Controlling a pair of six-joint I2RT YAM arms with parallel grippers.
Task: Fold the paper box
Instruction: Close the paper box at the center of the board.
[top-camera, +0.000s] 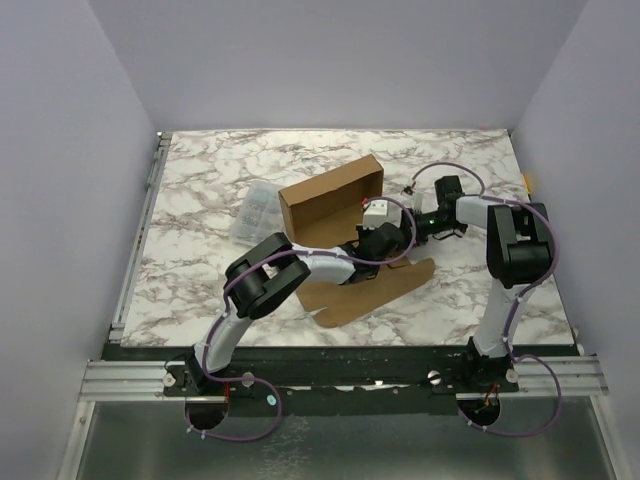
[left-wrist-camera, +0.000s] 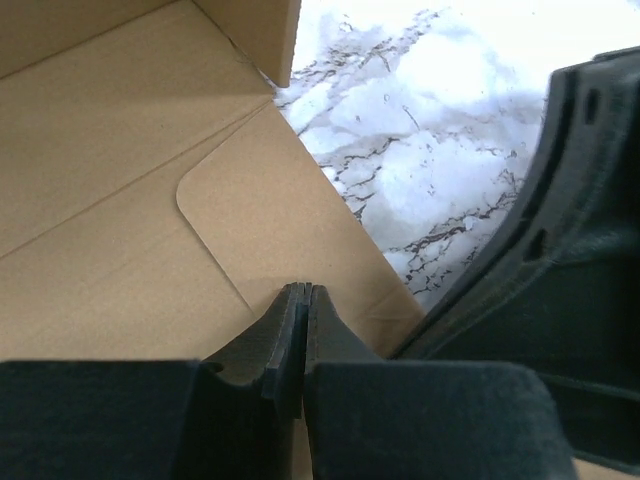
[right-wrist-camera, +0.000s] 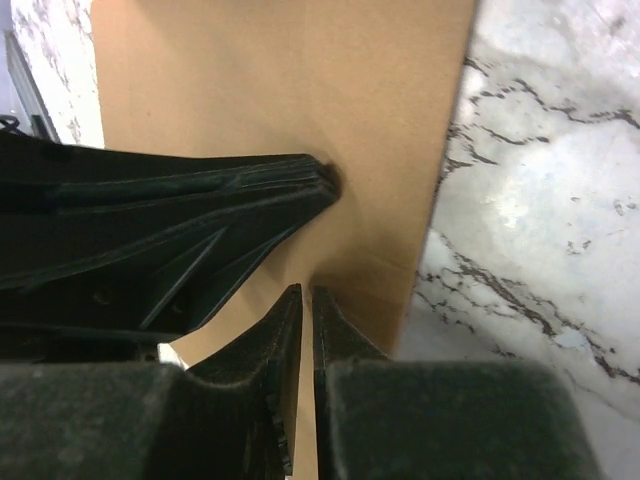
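Note:
The paper box (top-camera: 330, 200) is brown cardboard in the middle of the marble table, its back wall raised and a flat panel (top-camera: 375, 285) lying toward me. Both grippers meet at its right side. My left gripper (top-camera: 385, 243) is shut, and in its wrist view the tips (left-wrist-camera: 303, 290) rest over a round-cornered flap (left-wrist-camera: 260, 220) with nothing visible between them. My right gripper (top-camera: 408, 228) comes in from the right. Its jaws (right-wrist-camera: 307, 292) stand nearly together with a thin strip of cardboard (right-wrist-camera: 300, 90) between them. The left gripper's dark fingers (right-wrist-camera: 200, 230) lie just beside it.
A small clear plastic case (top-camera: 255, 210) lies left of the box. The right arm's dark body (left-wrist-camera: 560, 260) fills the right of the left wrist view. Bare marble (right-wrist-camera: 540, 220) shows to the right of the cardboard edge. Grey walls enclose the table on three sides.

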